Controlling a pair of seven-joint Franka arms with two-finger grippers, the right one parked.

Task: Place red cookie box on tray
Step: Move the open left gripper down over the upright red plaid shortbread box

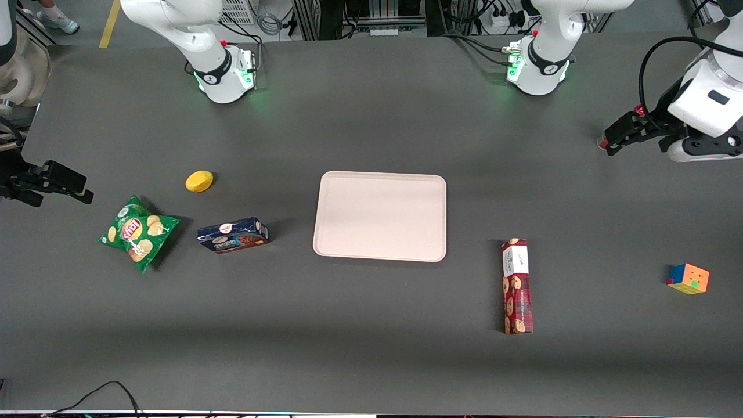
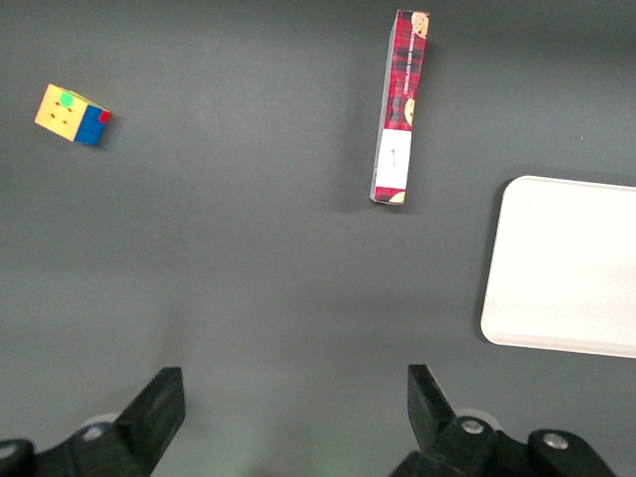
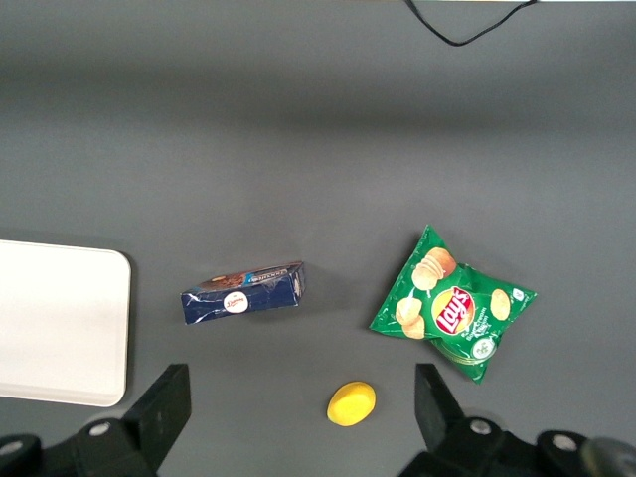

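The red cookie box (image 1: 516, 287) lies flat on the dark table, its white label end toward the tray. It lies beside the tray (image 1: 380, 216), toward the working arm's end and a little nearer to the front camera. The pale cream tray has nothing on it. My gripper (image 1: 607, 144) hovers above the table edge at the working arm's end, farther from the front camera than the box and well apart from it. In the left wrist view the gripper (image 2: 295, 397) is open with only bare table between its fingers. The box (image 2: 400, 104) and part of the tray (image 2: 566, 263) show there too.
A colour cube (image 1: 688, 278) sits at the working arm's end, nearer the front camera than my gripper. Toward the parked arm's end lie a dark blue cookie box (image 1: 233, 235), a green chips bag (image 1: 138, 232) and a yellow round object (image 1: 199, 181).
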